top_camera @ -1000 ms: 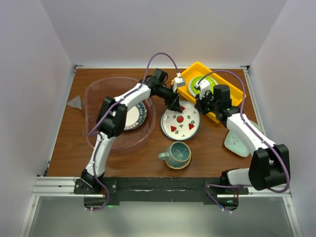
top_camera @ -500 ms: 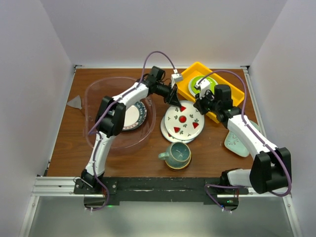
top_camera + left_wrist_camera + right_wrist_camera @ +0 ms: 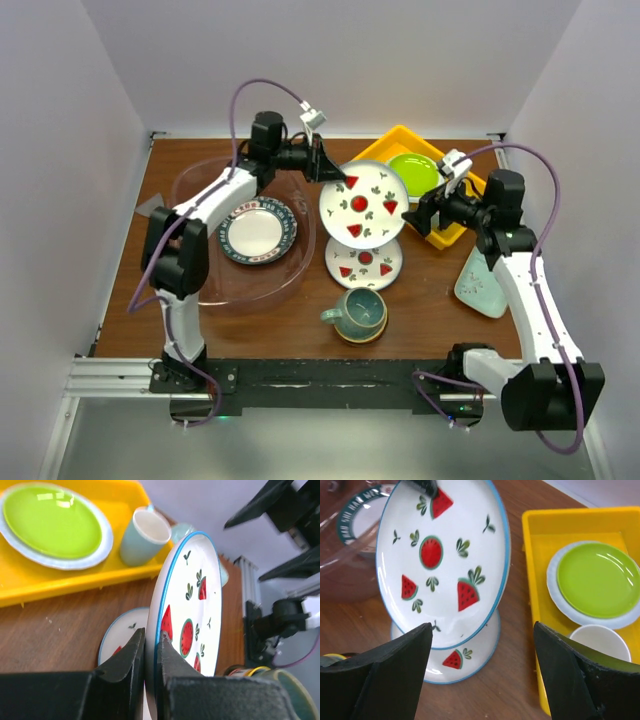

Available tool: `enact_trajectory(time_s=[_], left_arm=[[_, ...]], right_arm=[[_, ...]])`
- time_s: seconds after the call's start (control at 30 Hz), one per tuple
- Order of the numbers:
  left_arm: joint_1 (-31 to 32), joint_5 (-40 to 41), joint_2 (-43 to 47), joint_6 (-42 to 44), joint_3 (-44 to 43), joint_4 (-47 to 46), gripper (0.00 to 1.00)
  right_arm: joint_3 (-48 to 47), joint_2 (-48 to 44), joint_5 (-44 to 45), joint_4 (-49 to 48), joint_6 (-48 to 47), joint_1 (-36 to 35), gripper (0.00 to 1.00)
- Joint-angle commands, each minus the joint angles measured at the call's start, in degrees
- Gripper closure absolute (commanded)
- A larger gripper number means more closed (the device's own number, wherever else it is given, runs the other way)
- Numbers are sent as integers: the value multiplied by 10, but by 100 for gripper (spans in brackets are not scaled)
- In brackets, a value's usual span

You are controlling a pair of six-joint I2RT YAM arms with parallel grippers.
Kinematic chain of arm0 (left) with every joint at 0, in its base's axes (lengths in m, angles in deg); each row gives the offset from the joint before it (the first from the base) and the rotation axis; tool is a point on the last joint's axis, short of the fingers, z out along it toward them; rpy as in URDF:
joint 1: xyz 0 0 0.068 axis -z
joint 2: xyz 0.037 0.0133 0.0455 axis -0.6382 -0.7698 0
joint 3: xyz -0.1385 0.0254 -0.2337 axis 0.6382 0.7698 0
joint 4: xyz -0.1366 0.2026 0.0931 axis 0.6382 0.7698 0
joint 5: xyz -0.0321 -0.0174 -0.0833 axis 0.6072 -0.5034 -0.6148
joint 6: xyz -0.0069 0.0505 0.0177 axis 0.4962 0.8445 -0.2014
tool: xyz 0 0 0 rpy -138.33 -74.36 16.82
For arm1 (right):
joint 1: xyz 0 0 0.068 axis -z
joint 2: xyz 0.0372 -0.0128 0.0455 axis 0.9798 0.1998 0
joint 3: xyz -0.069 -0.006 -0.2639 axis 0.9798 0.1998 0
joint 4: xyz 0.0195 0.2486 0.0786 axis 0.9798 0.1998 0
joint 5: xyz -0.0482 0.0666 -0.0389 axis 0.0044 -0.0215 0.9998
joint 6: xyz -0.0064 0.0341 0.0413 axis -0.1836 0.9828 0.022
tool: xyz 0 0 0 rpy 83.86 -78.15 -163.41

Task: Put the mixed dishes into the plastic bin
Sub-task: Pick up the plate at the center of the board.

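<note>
left gripper (image 3: 151, 646) jaws pinch the rim of the fruit plate (image 3: 363, 203), one finger on each face, rim deep between them. the plate hangs from that grip steeply tilted, painted face turned up and toward the right arm. being round it has no long axis; what counts is its plane, which the left wrist view shows nearly edge-on along the fingers. its lower edge is over a second fruit plate (image 3: 365, 262) lying flat on the table; whether the two touch i cannot tell.

the bin (image 3: 205, 285) lies to the left of the held plate, its near rim just beside the gripper, with a lettered plate (image 3: 257, 229) flat inside. the left arm is the nearer one, so the carry looks like a short swing left over the rim, then laying the plate flat.

right gripper (image 3: 428, 212) jaws are spread wide and hold nothing; it hovers by the yellow tray (image 3: 395, 135), facing the plate. mug (image 3: 358, 313) and mint dish (image 3: 482, 280) stand on the table outside the bin.
</note>
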Motion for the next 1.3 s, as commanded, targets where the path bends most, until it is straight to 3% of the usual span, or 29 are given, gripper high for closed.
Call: enact_trajectory(time_s=[0.0,0.33,0.9,1.27], left_arm=[[-23,-26,103,-154,43,-196,100],[-67,36,204,-233,131,-287,100],[-154,95,348,-381,272,-438,100],[-242,112,476,-435,389,-462,100]], right_arm=[[0,-33,-63,13,-2,-1,13],[18,-53,-90,13,2,43,11],[32,-45,-96,6,1,59,9],[33,-38,-96,9,-4,62,8]])
